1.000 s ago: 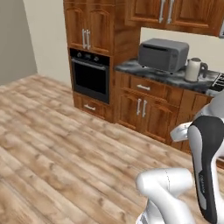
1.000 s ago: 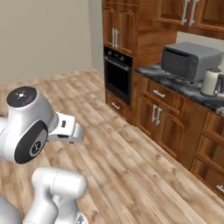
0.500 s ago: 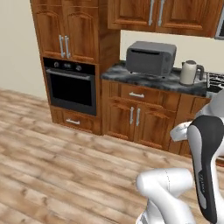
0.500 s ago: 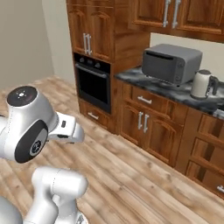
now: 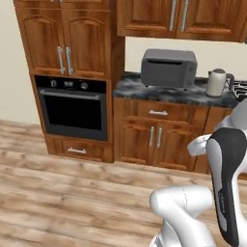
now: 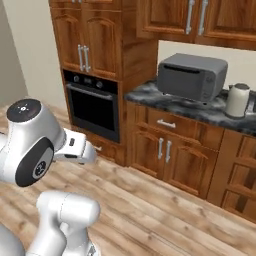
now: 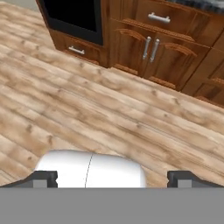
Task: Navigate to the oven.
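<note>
- The oven (image 5: 72, 113) sits in the wood cabinet column, left of the counter (image 5: 130, 87) — microwave (image 5: 169, 67) and kettle (image 5: 215, 82) on top.
- The fingers (image 7: 41, 178) stand wide apart, holding nothing, over the floor (image 7: 87, 113).

A dark stone counter (image 5: 130, 87) bears microwave (image 5: 169, 67) and kettle (image 5: 215, 82).

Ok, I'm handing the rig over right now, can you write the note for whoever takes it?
Gripper: open, holding nothing, fingertips wide apart, pointing down at the wood floor.
The oven: built into the tall cabinet column, door shut, ahead and to the left in the left base view. The microwave and kettle sit on the counter to its right.
Done: the oven is in view in front of the base.
Left: a stretch of floor still lies between base and oven, and the oven sits off to the left; probably drive closer and square up to it.
</note>
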### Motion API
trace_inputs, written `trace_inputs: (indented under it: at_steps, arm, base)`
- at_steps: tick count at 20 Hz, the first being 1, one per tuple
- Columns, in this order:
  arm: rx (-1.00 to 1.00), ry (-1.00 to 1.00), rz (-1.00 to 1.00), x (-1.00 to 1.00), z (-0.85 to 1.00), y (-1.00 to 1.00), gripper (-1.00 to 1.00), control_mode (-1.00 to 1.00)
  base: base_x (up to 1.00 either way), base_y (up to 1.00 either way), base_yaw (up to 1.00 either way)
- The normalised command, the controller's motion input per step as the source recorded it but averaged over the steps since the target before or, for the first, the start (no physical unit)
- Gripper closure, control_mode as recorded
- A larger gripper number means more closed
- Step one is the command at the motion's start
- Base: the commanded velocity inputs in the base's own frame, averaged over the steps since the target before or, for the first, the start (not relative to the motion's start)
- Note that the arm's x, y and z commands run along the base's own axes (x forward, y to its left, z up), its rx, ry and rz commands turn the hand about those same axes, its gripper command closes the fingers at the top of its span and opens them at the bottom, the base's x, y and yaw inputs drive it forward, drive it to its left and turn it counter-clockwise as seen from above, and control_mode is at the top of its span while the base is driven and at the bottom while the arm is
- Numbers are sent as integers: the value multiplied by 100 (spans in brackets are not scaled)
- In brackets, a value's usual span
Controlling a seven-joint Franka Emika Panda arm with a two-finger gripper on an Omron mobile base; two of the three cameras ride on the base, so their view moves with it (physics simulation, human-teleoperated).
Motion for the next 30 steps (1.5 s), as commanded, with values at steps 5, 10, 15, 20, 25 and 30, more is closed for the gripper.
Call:
trace_inputs:
  at_steps: [5,10,15,20,25,30]
  arm:
    - [0,0,0,0,0,0,-100,100]
    - [0,0,0,0,0,0,-100,100]
    - [0,0,0,0,0,0,-100,100]
    - [0,0,0,0,0,0,-100,100]
    - [0,0,0,0,0,0,-100,100]
    - [0,0,0,0,0,0,-100,100]
  base:
    - [100,100,-38]
    - [100,100,-38]
    - [100,100,-33]
    - [100,100,-27]
    - [100,100,-24]
    - [100,64,-15]
